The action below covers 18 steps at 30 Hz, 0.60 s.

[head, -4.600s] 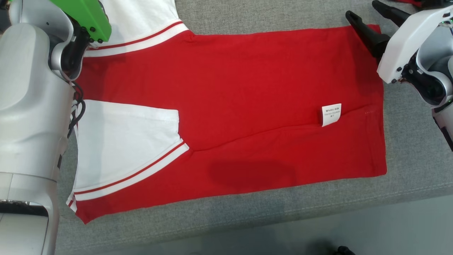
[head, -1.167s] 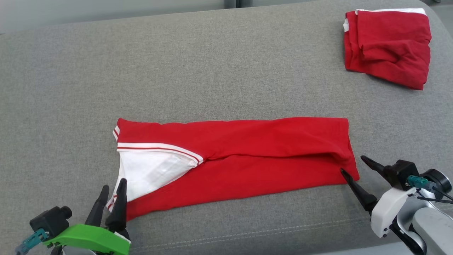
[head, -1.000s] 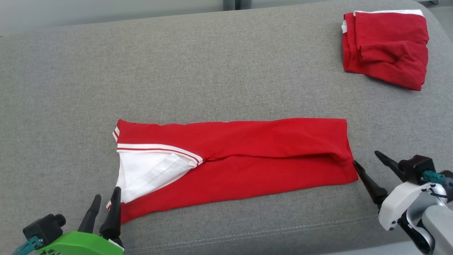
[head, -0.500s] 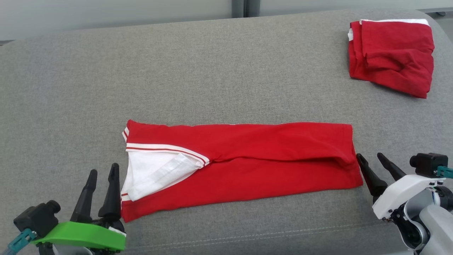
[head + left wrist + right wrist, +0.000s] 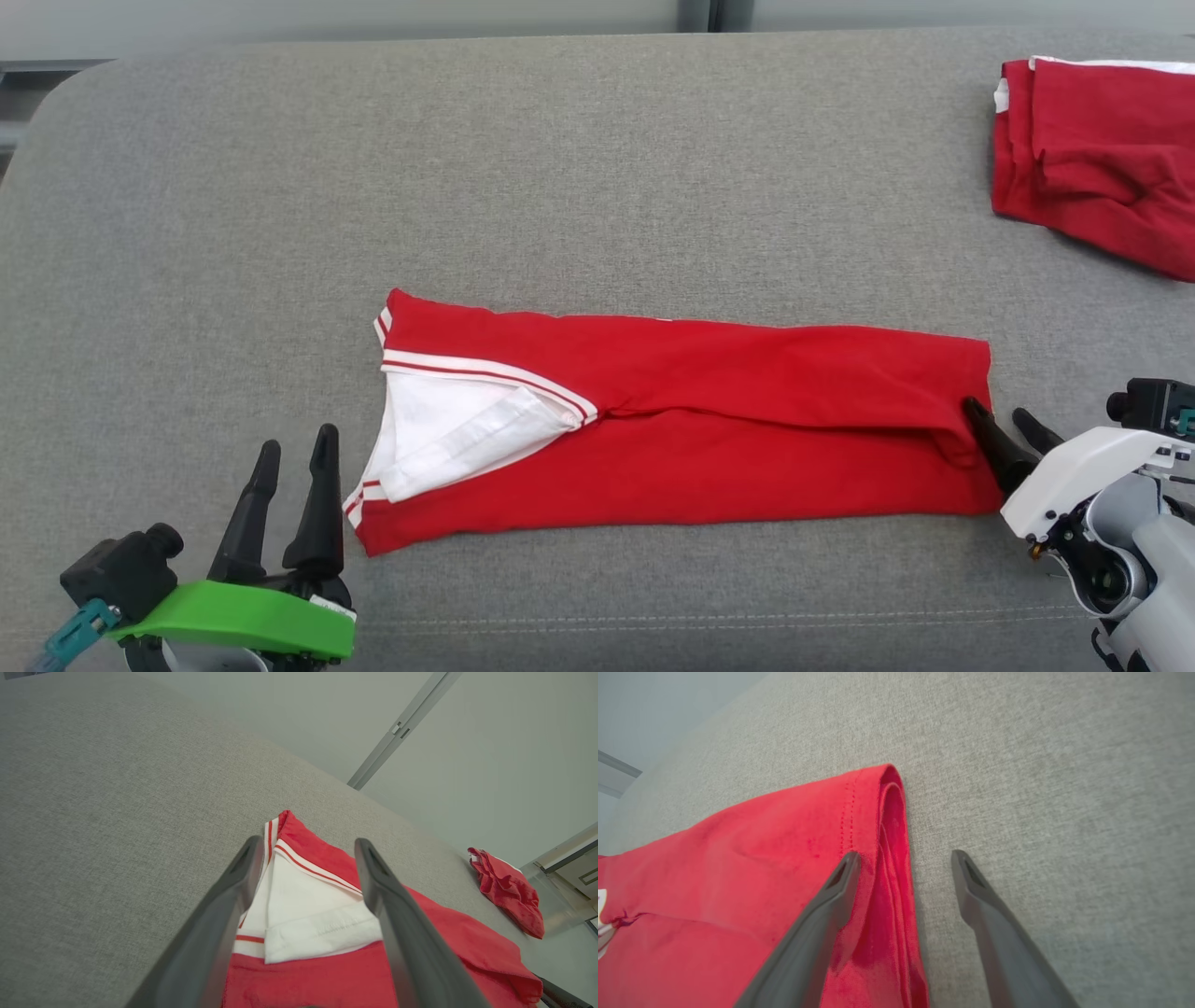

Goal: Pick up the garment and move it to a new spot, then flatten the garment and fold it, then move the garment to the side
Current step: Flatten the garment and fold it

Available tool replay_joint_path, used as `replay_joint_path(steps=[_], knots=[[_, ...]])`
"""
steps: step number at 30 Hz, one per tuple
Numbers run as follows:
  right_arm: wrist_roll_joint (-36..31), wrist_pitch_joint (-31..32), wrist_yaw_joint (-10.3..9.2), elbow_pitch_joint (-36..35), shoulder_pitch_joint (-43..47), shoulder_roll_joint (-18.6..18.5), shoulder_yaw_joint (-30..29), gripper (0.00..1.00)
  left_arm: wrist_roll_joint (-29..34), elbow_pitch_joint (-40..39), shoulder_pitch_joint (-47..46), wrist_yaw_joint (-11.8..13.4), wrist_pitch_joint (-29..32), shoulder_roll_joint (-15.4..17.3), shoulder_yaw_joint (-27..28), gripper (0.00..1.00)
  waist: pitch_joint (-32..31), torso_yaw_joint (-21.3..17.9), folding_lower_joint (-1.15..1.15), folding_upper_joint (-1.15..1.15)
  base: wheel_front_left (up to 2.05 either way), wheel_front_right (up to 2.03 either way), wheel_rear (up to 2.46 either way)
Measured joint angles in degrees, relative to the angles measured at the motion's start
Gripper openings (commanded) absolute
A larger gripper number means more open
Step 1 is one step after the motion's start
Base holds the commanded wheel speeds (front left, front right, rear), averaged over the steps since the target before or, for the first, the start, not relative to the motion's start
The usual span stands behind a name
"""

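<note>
garment [image 5: 709, 439] lies folded lengthwise into a strip, cross-folding and the move aside likely left to do; left gripper [image 5: 298, 440] and right gripper [image 5: 995, 409] gape empty at its ends.

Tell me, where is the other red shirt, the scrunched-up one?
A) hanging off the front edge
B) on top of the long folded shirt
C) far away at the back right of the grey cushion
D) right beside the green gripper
C: the scrunched-up red shirt lies at the far right corner of the grey cushion, well apart from the long folded shirt.
</note>
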Motion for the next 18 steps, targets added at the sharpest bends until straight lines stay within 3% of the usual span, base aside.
replay_joint_path(steps=[7, 8, 9, 10, 11, 12, 18], knots=[[0.8, 2.9, 0.29, 1.4, -2.2, -0.1, 0.3, 1.00, 0.0, -0.5, 0.3, 0.6, -0.3, -0.3, 0.4, 1.00, 0.5, 1.9, 0.00, 0.00, 0.00, 0.00, 0.00], [1.0, 3.2, 0.33, 1.4, -2.6, 0.0, 0.4, 0.94, 0.0, -0.6, 0.3, 0.6, -0.3, -0.3, 0.5, 1.00, 0.6, 2.0, 0.00, 0.00, 0.00, 0.00, 0.00], [1.0, 3.4, 0.76, 1.4, -2.8, 0.1, 0.6, 0.49, 0.0, -0.7, 0.3, 0.6, -0.3, -0.3, 0.5, 1.00, 0.6, 2.0, 0.00, 0.00, 0.00, 0.00, 0.00], [1.0, 3.6, 0.80, 1.3, -3.0, 0.2, 0.9, 0.33, 0.0, -0.9, 0.3, 0.6, -0.3, -0.3, 0.5, 1.00, 0.6, 2.0, 0.00, 0.00, 0.00, 0.00, 0.00], [1.0, 3.6, 0.80, 1.3, -3.1, 0.2, 1.2, 0.25, 0.0, -1.0, 0.3, 0.6, -0.4, -0.3, 0.5, 1.00, 0.6, 2.0, 0.00, 0.00, 0.00, 0.00, 0.00], [0.9, 3.8, 1.01, 1.3, -3.5, 0.0, 1.6, 0.03, 0.0, -1.1, 0.5, 0.7, -0.4, -0.3, 0.6, 1.00, 0.6, 2.0, 0.00, 0.00, 0.00, 0.00, 0.00], [0.3, 3.8, 1.31, 1.0, -4.6, -0.8, 2.0, 0.00, 0.0, -1.5, 1.0, 1.0, -0.4, -0.3, 1.0, 1.00, 0.5, 1.2, 0.00, 0.00, 0.00, 0.00, 0.00]])
